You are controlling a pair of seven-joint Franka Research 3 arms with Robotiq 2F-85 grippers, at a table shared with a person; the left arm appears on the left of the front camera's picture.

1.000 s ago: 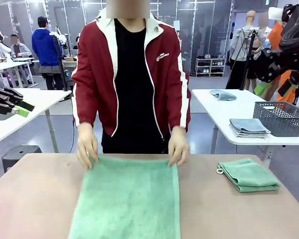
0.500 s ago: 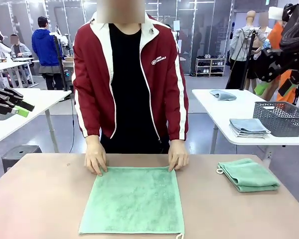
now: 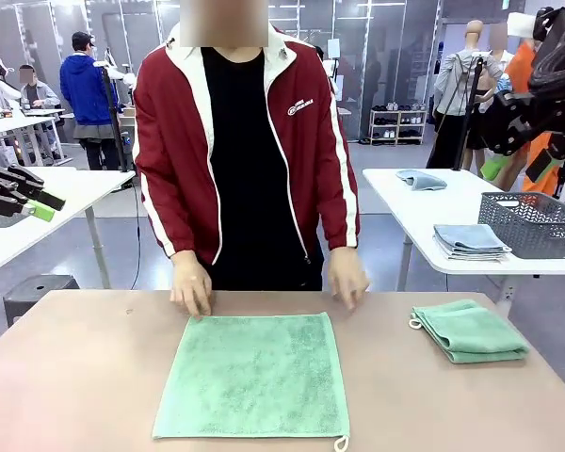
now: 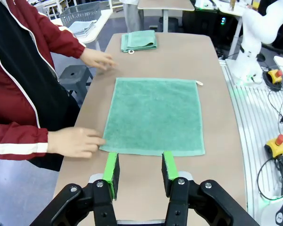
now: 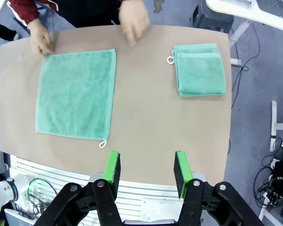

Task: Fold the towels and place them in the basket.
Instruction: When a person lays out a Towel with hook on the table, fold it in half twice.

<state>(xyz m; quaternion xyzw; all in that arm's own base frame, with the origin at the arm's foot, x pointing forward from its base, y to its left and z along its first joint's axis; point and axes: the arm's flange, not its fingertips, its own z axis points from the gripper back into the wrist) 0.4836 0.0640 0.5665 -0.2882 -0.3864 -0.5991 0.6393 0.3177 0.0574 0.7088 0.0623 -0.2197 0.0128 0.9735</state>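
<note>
Flat towel: mint green, spread in a single layer at the middle of the table, its edges square to me. I judge it is laid out this way to be ready for a first fold.
Corner loop: at the towel's near corner on my right, lying clear of the cloth. It is a useful mark for matching corners.
Folded towel: a compact stack on the same table, well to the right of the flat one. I take it as finished and waiting for the basket.
Basket: dark grey mesh, on the white side table off to my right, apart from the work table. Grey-blue cloths lie just beside it.
Person: one hand rests at a far corner of the flat towel, apparently smoothing or pinning it. The other hand is blurred, just off the far edge.
Left gripper: released and empty, hovering over bare table just short of the flat towel's side edge and facing it.
Right gripper: released and empty, high over the table's near edge, looking down on both towels.
Stage: folding of this towel is not yet begun, in my judgement.
</note>
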